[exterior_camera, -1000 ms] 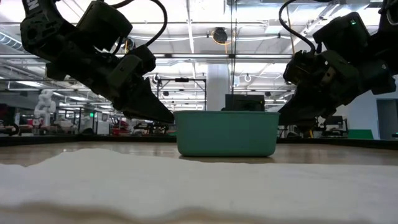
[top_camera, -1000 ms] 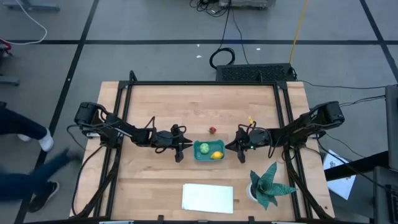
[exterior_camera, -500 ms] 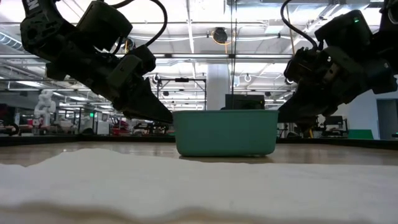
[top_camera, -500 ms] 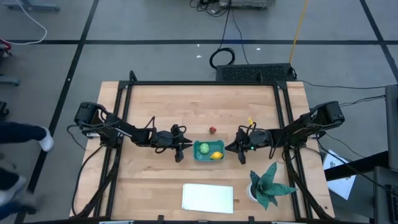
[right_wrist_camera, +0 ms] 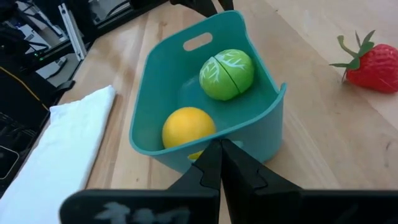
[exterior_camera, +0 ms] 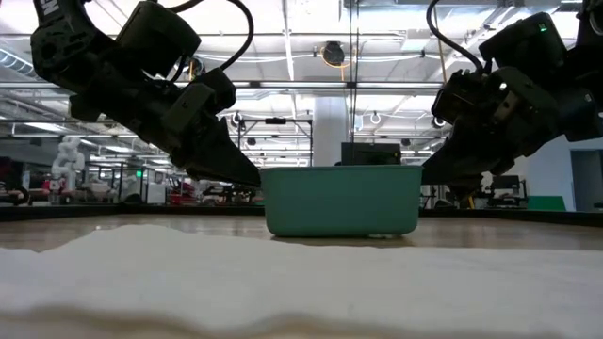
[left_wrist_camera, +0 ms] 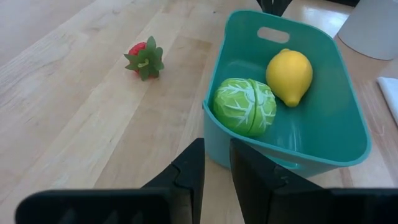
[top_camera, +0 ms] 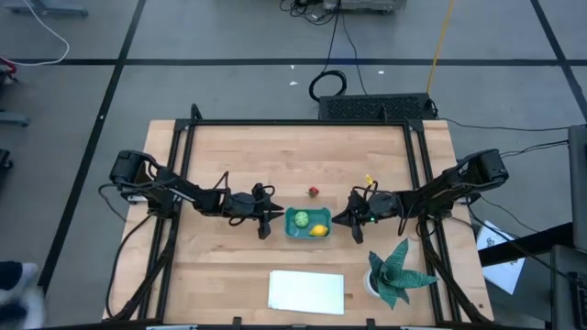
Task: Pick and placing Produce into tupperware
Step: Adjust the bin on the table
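The teal tupperware (top_camera: 307, 223) stands on the wooden table between my two grippers. Inside it lie a round light-green piece (left_wrist_camera: 244, 106) and a yellow lemon (left_wrist_camera: 289, 76). A small red piece with green leaves (left_wrist_camera: 144, 59) lies on the table just beyond the tub's far side (top_camera: 314, 192). My left gripper (left_wrist_camera: 216, 146) sits at the tub's left end, its fingers a narrow gap apart with nothing between them. My right gripper (right_wrist_camera: 219, 146) is shut, with its tips at the tub's right end. My left gripper has its fingertips (exterior_camera: 254, 178) right at the rim of the tub's left end; whether they touch it I cannot tell. My right gripper's shut fingertips (exterior_camera: 424, 177) meet the outside of the tub's right end wall (right_wrist_camera: 249, 140) just under the rim, slanting slightly down from the table's right. The tub stands flat on the table.
A flat white sheet (top_camera: 306, 291) lies near the front edge. A green spiky plant in a pot (top_camera: 396, 273) stands at the front right, close in front of my right arm. Black frame rails (top_camera: 180, 183) run along the table's left and right sides.
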